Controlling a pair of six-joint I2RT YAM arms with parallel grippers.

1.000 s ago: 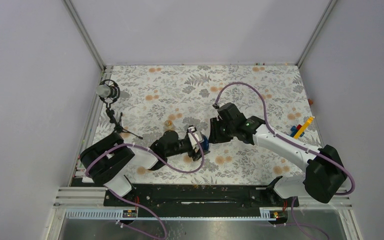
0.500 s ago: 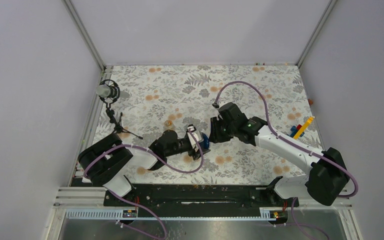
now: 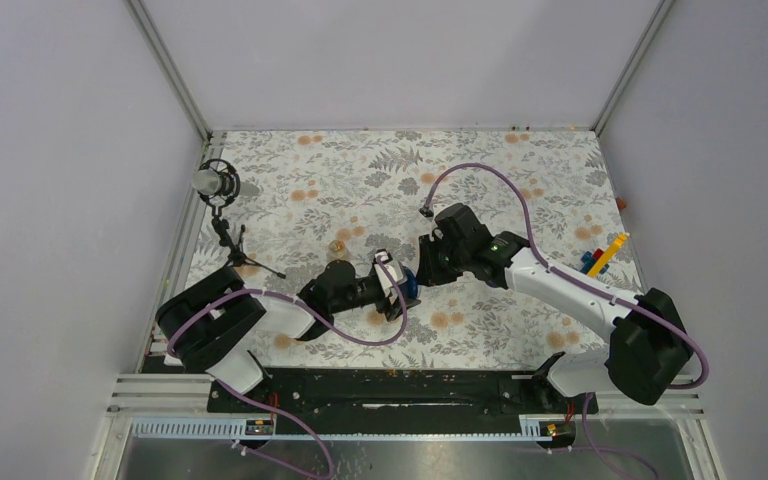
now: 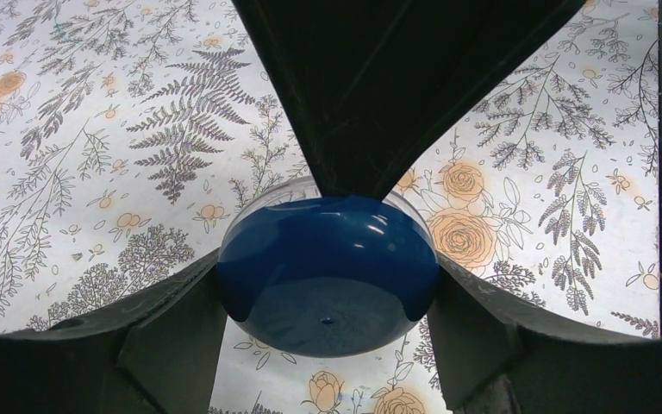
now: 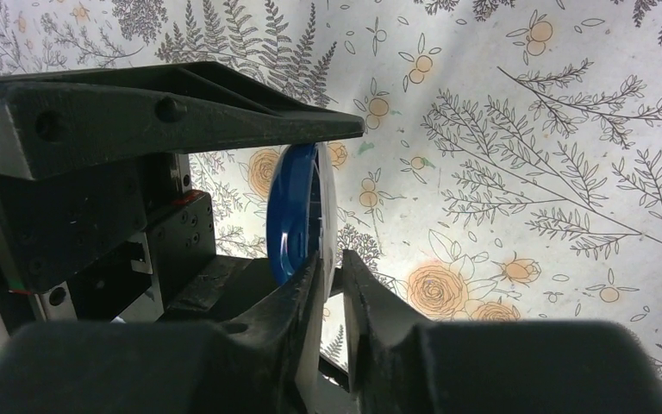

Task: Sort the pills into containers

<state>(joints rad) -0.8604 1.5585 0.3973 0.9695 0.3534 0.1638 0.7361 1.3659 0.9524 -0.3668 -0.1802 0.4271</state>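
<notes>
My left gripper (image 3: pixel 401 285) is shut on a round blue case (image 3: pixel 410 283) just above the floral mat. In the left wrist view its fingers (image 4: pixel 181 319) clamp both sides of the blue case (image 4: pixel 327 259). My right gripper (image 3: pixel 423 268) meets it from the right. In the right wrist view that gripper (image 5: pixel 332 263) pinches the thin white lid rim (image 5: pixel 327 194) on the edge-on blue case (image 5: pixel 291 220). A small tan bottle-like object (image 3: pixel 338 245) stands behind the left arm. One tiny orange speck (image 3: pixel 620 203) lies at the far right. No other pills show.
A microphone on a small tripod (image 3: pixel 222 200) stands at the left edge. A colourful toy-brick piece (image 3: pixel 600 255) lies at the right. Purple cables loop over both arms. White walls close in the mat (image 3: pixel 380 170) on three sides.
The right arm's wrist and cable loop have shifted slightly left. Both grippers stay at the blue case.
</notes>
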